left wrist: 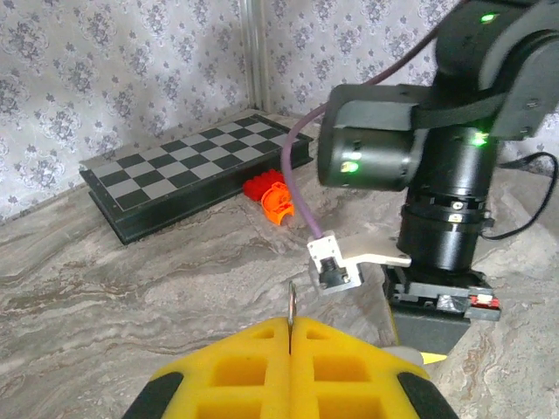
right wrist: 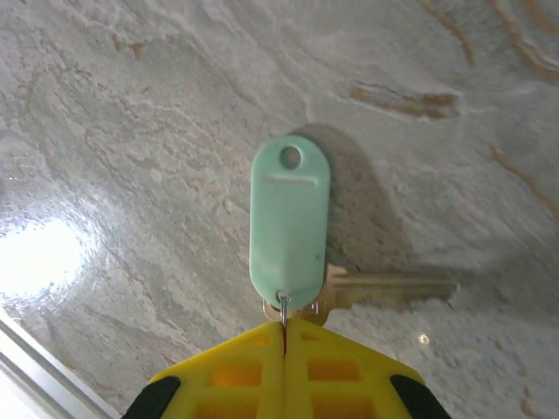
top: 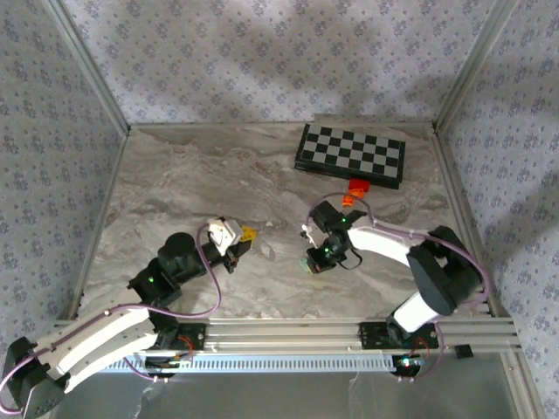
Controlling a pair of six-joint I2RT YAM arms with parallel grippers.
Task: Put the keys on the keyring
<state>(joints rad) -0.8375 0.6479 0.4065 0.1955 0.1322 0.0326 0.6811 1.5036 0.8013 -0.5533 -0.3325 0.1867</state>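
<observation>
Left gripper (left wrist: pixel 290 326) pinched shut on keyring (left wrist: pixel 292 303), edge upward. Right gripper (right wrist: pixel 284 329) clamped on loop of teal key tag (right wrist: pixel 289 223), brass key (right wrist: pixel 393 286) alongside. Advise aligning loop squarely with ring's split.

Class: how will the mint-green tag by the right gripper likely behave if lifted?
The tag looks like thin plastic, so probably light and stiff. A thin wire loop at its end, pinched in the right gripper, suggests it would dangle and swing with the key.
</observation>
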